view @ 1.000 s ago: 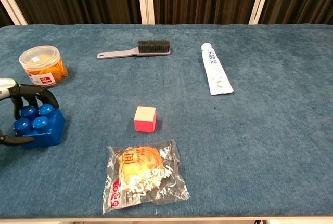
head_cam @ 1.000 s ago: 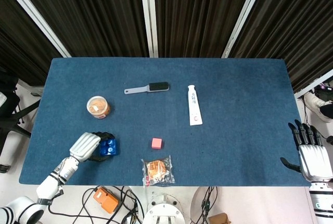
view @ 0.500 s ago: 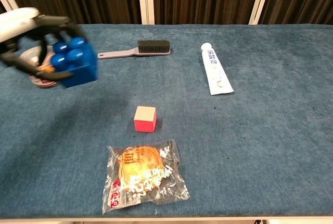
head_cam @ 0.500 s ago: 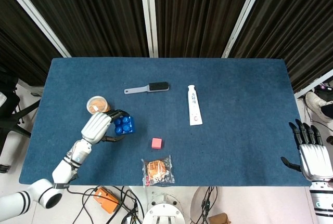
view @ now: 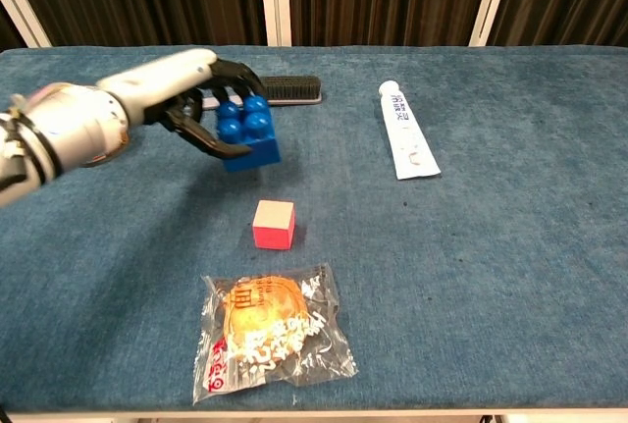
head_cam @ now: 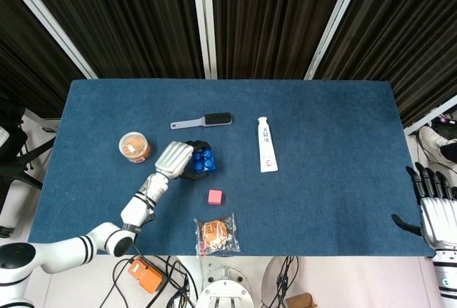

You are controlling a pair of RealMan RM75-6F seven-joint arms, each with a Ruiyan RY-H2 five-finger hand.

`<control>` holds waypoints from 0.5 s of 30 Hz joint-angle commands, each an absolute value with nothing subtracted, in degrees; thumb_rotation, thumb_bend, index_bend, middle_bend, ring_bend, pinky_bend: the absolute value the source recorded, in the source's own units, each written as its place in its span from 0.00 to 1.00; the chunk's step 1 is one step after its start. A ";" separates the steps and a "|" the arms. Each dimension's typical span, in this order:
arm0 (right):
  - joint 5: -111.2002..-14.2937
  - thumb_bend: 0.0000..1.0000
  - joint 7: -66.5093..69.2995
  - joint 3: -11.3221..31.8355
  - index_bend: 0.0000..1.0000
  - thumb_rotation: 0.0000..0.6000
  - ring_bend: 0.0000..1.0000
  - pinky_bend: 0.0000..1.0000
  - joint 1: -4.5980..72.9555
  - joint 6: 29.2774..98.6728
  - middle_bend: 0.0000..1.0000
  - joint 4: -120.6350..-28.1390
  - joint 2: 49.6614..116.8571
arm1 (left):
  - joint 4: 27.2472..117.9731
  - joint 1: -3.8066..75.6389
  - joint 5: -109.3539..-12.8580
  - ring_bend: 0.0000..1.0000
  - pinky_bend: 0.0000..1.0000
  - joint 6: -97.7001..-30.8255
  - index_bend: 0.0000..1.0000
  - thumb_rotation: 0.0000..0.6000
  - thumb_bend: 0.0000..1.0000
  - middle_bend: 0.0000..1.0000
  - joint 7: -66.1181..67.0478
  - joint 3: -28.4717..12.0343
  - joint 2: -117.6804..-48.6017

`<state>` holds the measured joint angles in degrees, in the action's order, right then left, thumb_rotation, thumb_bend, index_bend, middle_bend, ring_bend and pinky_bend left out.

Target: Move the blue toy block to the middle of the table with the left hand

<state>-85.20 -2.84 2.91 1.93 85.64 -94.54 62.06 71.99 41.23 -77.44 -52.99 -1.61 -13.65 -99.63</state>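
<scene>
My left hand (head_cam: pixel 176 159) (view: pixel 201 99) grips the blue toy block (head_cam: pixel 202 162) (view: pixel 249 133), a studded brick, and holds it above the cloth left of the table's middle. It hangs between the brush and the pink cube. My right hand (head_cam: pixel 435 208) rests off the table's right front corner with fingers spread and nothing in it; the chest view does not show it.
A grey brush (head_cam: pixel 203 121) (view: pixel 257 92) lies behind the block, a white tube (head_cam: pixel 266 144) (view: pixel 405 142) to the right. A pink cube (head_cam: pixel 215 196) (view: pixel 274 224) and a wrapped snack (head_cam: pixel 216 234) (view: pixel 270 332) sit in front. An orange-filled jar (head_cam: pixel 134 146) stands left.
The left hand has lifted the blue block from the front left of the table and carried it right and back toward the middle. The right hand has hardly moved.
</scene>
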 commanded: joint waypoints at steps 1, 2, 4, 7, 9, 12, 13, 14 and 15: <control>-85.24 0.27 -2.62 2.92 0.00 1.00 0.00 0.00 1.90 85.65 0.00 -94.44 61.96 | 71.32 41.82 -78.10 0.55 0.61 -53.16 0.53 1.00 0.37 0.58 -2.47 -12.91 -100.69; -85.24 0.27 -2.55 2.91 0.00 1.00 0.00 0.00 1.91 85.61 0.00 -94.44 61.94 | 71.03 41.96 -78.31 0.54 0.60 -53.38 0.52 1.00 0.36 0.58 -2.49 -12.72 -101.09; -85.28 0.27 -2.47 2.89 0.00 1.00 0.00 0.00 1.91 85.58 0.00 -94.47 61.88 | 70.33 42.30 -78.70 0.52 0.57 -53.71 0.50 1.00 0.31 0.57 -2.43 -12.30 -101.93; -85.47 0.27 -2.29 2.84 0.00 1.00 0.00 0.00 1.79 85.82 0.00 -94.44 61.80 | 69.33 42.79 -78.76 0.45 0.49 -53.68 0.44 1.00 0.20 0.51 -1.23 -11.75 -102.67; -85.56 0.27 -2.07 2.84 0.00 1.00 0.00 0.00 1.71 85.96 0.00 -94.41 61.75 | 69.30 43.15 -78.49 0.39 0.45 -52.98 0.39 1.00 0.12 0.46 -0.56 -11.39 -102.51; -85.53 0.27 -1.93 2.89 0.00 1.00 0.00 0.00 1.69 86.00 0.00 -94.35 61.70 | 69.48 43.59 -77.95 0.32 0.42 -51.76 0.33 1.00 0.04 0.41 0.06 -10.93 -102.02; -85.55 0.27 -1.89 2.89 0.00 1.00 0.00 0.00 1.69 85.99 0.00 -94.30 61.70 | 69.87 43.77 -77.53 0.30 0.40 -50.92 0.31 1.00 0.01 0.38 0.27 -10.71 -101.62; -85.60 0.27 -1.87 2.89 0.00 1.00 0.00 0.00 1.69 86.02 0.00 -94.29 61.71 | 70.37 43.94 -77.12 0.28 0.39 -50.05 0.30 1.00 0.01 0.37 0.39 -10.52 -101.18; -85.62 0.27 -1.86 2.89 0.00 1.00 0.00 0.00 1.68 86.04 0.00 -94.27 61.74 | 70.99 44.15 -76.62 0.26 0.37 -48.96 0.27 1.00 0.00 0.34 0.63 -10.31 -100.60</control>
